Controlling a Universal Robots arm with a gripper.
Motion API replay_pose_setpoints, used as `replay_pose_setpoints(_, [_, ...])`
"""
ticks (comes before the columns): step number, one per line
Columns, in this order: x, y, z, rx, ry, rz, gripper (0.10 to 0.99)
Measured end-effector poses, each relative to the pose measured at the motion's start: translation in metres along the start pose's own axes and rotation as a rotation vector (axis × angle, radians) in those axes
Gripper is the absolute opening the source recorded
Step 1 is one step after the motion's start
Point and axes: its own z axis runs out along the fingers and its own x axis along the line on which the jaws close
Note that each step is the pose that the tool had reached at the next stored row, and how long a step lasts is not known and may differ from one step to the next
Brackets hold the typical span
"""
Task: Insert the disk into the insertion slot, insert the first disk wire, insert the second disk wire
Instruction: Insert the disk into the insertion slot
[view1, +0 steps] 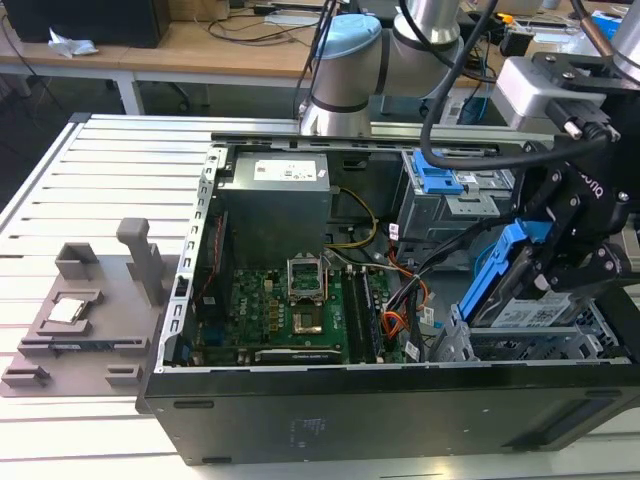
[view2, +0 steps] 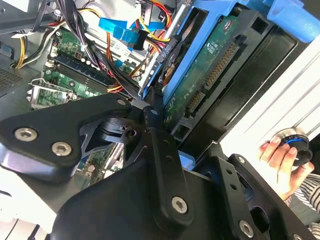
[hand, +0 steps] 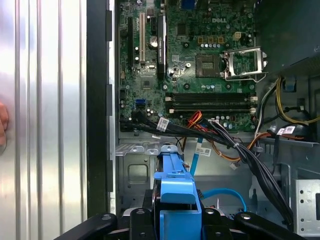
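Note:
My gripper (view1: 545, 265) is shut on the disk (view1: 505, 290), a grey drive with a white-and-blue label in a bright blue carrier. The disk is held steeply tilted at the exterior view's right, inside the open computer case. Its lower end is just over the insertion slot (view1: 520, 345), a silver perforated cage by the case's front wall. The second wrist view shows the disk's green circuit-board side (view2: 210, 65). In the first wrist view the blue carrier (hand: 176, 187) sits between my black fingers (hand: 137, 218), with the silver cage (hand: 134, 170) beyond. A red-orange wire (view1: 418, 297) lies loose beside the cage.
Another grey cage with a blue latch (view1: 437, 175) stands at the back of the case. The motherboard (view1: 290, 310), black cable bundles (hand: 240, 155) and the power supply (view1: 275, 195) fill the case. A grey fixture (view1: 90, 310) lies on the slatted table. A person's hand (view2: 281, 156) is nearby.

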Motion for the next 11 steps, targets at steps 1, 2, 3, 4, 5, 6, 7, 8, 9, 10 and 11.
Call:
replay_pose_setpoints(1, [0.0000,-0.0001,0.0011,0.000,0.0000,0.000,0.361])
replay_pose_setpoints(2, [0.0000,-0.0001,0.0027,0.000,0.0000,0.000,0.361])
replay_pose_setpoints(3, [0.0000,-0.0002,0.0046,0.000,-0.0001,0.000,0.361])
replay_pose_setpoints(4, [0.0000,-0.0002,0.0056,0.000,-0.0001,0.000,0.361])
replay_pose_setpoints(5, [0.0000,-0.0003,0.0065,0.000,0.0000,0.000,0.361])
replay_pose_setpoints(6, [0.0000,-0.0003,0.0078,0.000,-0.0002,0.000,0.361])
replay_pose_setpoints(7, [0.0000,-0.0004,0.0089,0.000,-0.0001,0.000,0.361])
replay_pose_setpoints(8, [0.0000,-0.0004,0.0097,0.000,-0.0001,0.000,0.361])
replay_pose_setpoints(9, [0.0000,-0.0004,0.0101,0.000,0.0000,0.000,0.361])
replay_pose_setpoints(10, [0.0000,-0.0004,0.0101,0.000,0.0000,0.000,0.361])
replay_pose_setpoints(11, [0.0000,-0.0004,0.0101,0.000,0.0001,0.000,0.361])
